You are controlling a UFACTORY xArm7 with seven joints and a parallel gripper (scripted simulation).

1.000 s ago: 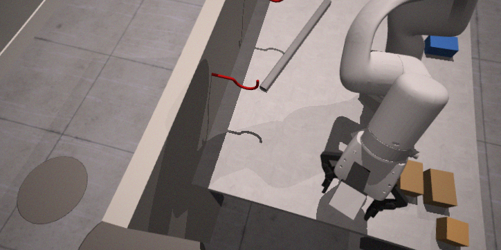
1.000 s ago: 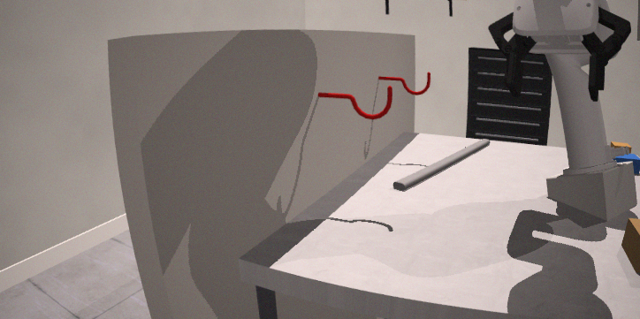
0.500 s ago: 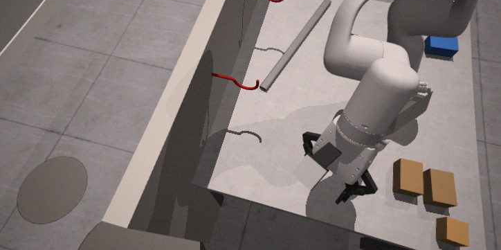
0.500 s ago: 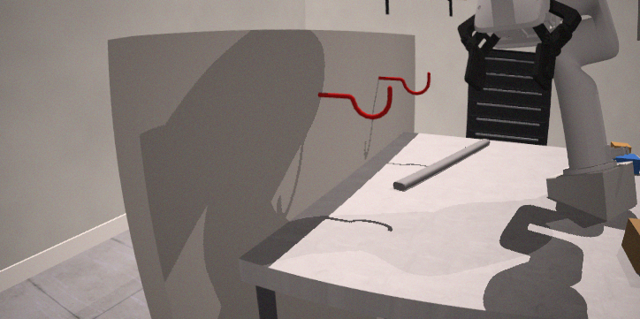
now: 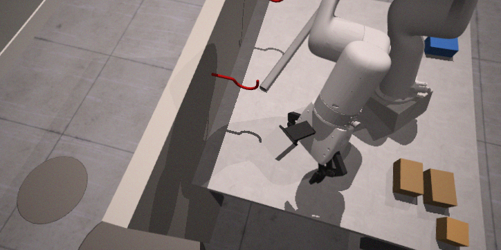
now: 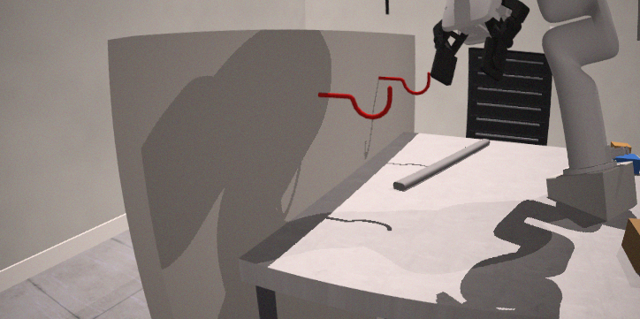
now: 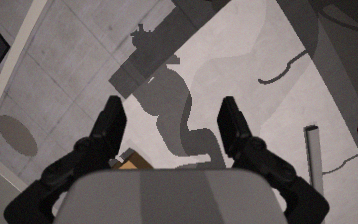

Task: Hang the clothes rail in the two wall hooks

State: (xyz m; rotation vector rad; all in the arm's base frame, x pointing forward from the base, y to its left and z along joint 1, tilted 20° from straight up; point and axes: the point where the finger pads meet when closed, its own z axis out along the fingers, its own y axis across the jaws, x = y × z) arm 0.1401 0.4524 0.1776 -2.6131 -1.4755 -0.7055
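Observation:
The grey clothes rail (image 5: 287, 55) (image 6: 442, 164) (image 7: 313, 155) lies on the table, slanted to the wall panel, its near end close to the panel side. Its far end is behind the arm in the top view. Two red hooks stick out from the panel above the table: the near hook (image 5: 248, 88) (image 6: 371, 116) and the far hook (image 5: 277, 1) (image 6: 416, 93). Both are empty. My gripper (image 5: 302, 150) (image 6: 468, 75) (image 7: 172, 107) is open, with nothing between its fingers. It is high above the table, off to the side of the rail's near end and not touching it.
The wall panel (image 5: 185, 73) (image 6: 133, 93) stands along the table's (image 5: 245, 174) (image 6: 349, 254) edge. Brown boxes (image 5: 408, 178) stand on the robot's side of the table, and a blue block (image 5: 441, 47) is behind the base. A black cabinet (image 6: 510, 97) stands in the background.

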